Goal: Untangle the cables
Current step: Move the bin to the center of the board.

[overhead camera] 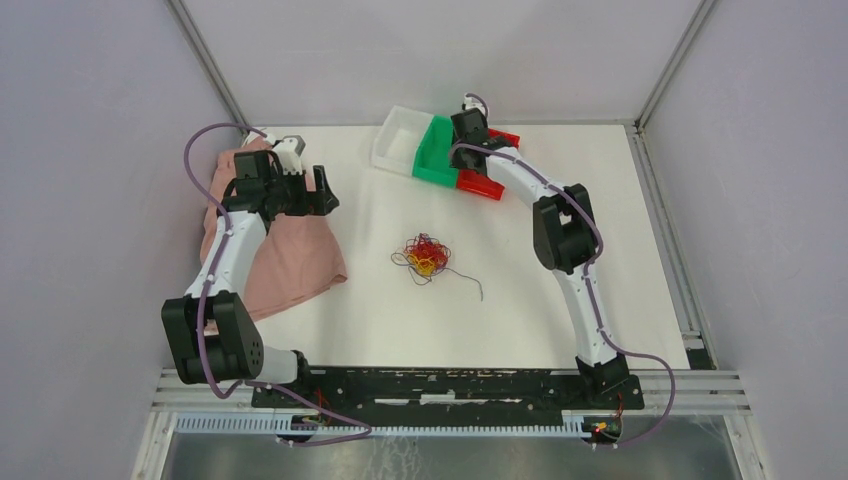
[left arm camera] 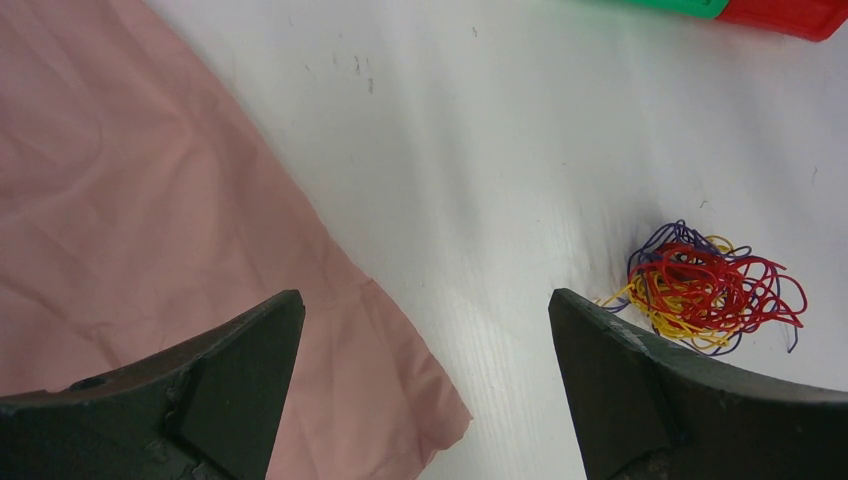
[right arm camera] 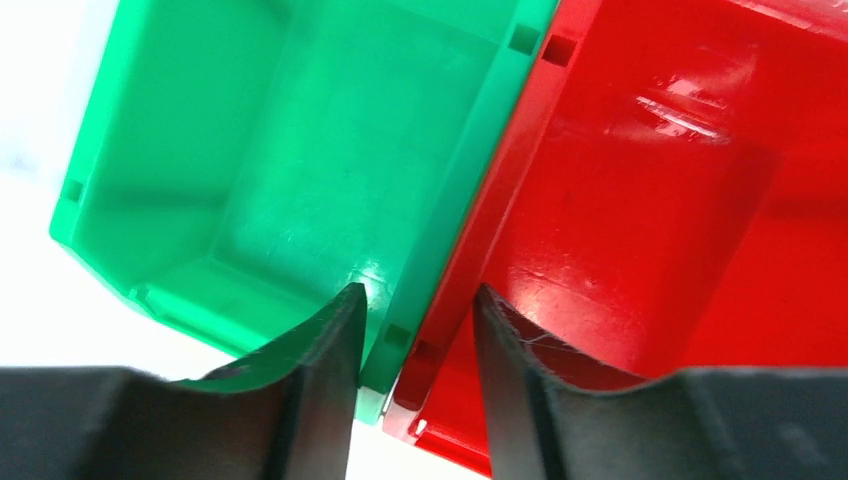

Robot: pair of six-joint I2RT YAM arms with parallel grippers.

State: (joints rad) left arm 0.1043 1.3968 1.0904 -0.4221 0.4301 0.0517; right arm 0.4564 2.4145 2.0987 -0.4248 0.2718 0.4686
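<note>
Left wrist view: my left gripper [left arm camera: 422, 297] stands spread wide; the cables [left arm camera: 712, 290] lie ahead-right, clear of its jaws.

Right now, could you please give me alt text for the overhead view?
A small tangle of red, yellow and dark cables lies in the middle of a white table, with neither arm touching it. The left gripper hangs wide open at the edge of a pink cloth; the right gripper is over a green bin and a red bin.

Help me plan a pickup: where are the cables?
Top view: the cables lie centre-frame, right of the pink cloth and below the green bin.
</note>
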